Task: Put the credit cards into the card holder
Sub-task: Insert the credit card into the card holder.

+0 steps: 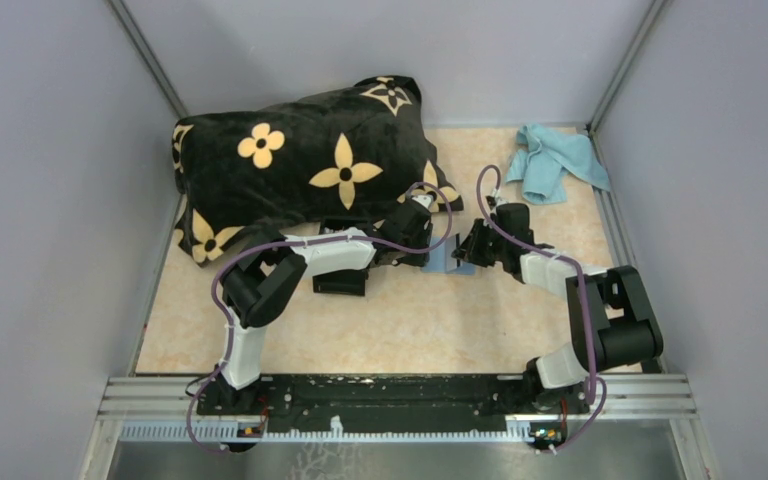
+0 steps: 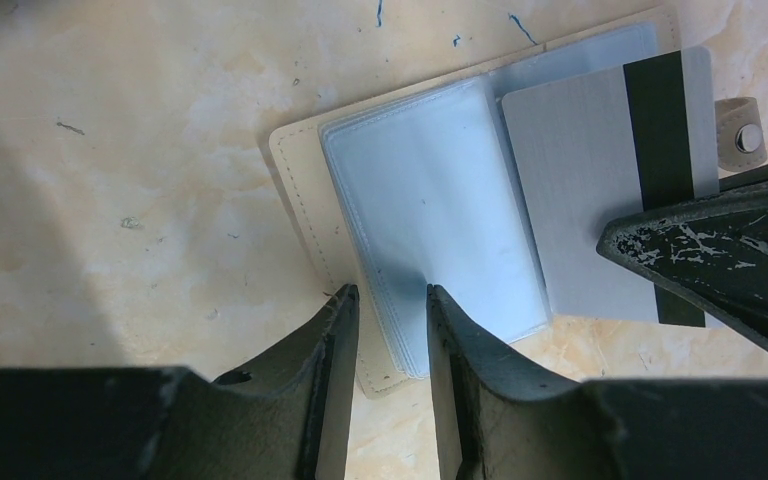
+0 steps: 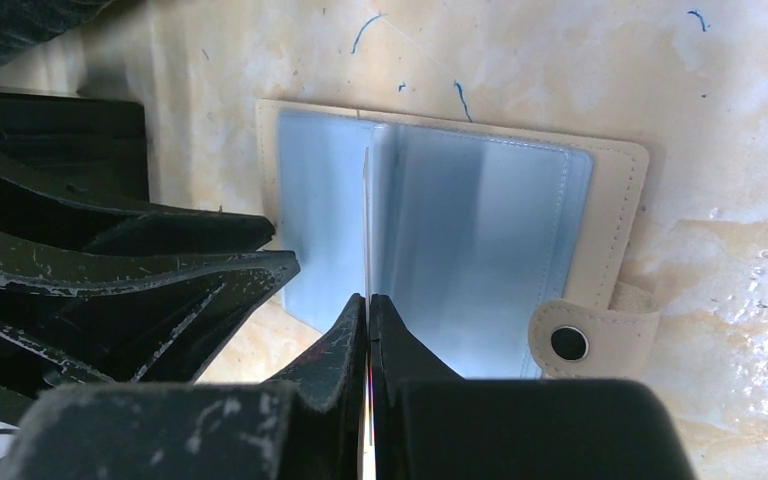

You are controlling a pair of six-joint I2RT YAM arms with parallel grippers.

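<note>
Two arms reach in from either side of the card holder (image 1: 448, 264) in my overhead view, their wrists nearly meeting above it. The holder lies on the table (image 1: 410, 330). A black pillow with yellow flowers (image 1: 300, 170) lies beyond the holder to its left. A light blue cloth (image 1: 555, 160) lies well apart from it, beyond it to the right. A black box (image 1: 340, 282) sits near the holder's left side, under the left forearm.

From the left wrist I see the holder as a beige folder spread open, with clear bluish sleeves (image 2: 420, 200) inside. My left gripper (image 2: 390, 295) stands at the holder's near edge with its fingers partway apart, straddling the sleeves' edge. I cannot tell whether they nip the plastic. The grey card (image 2: 570, 190), crossed by a dark stripe (image 2: 660, 130), lies over the holder's right half and overlaps the sleeves. A finger of the other arm covers its lower corner.

From the right wrist, my right gripper (image 3: 368, 300) is clamped tight on the card. The card shows edge-on as a thin upright line over the fold of the holder's sleeves. A snap tab (image 3: 572, 340) sticks out at the holder's lower right corner. The left arm's fingertips sit at the holder's left edge, at the leftmost sleeve.
</note>
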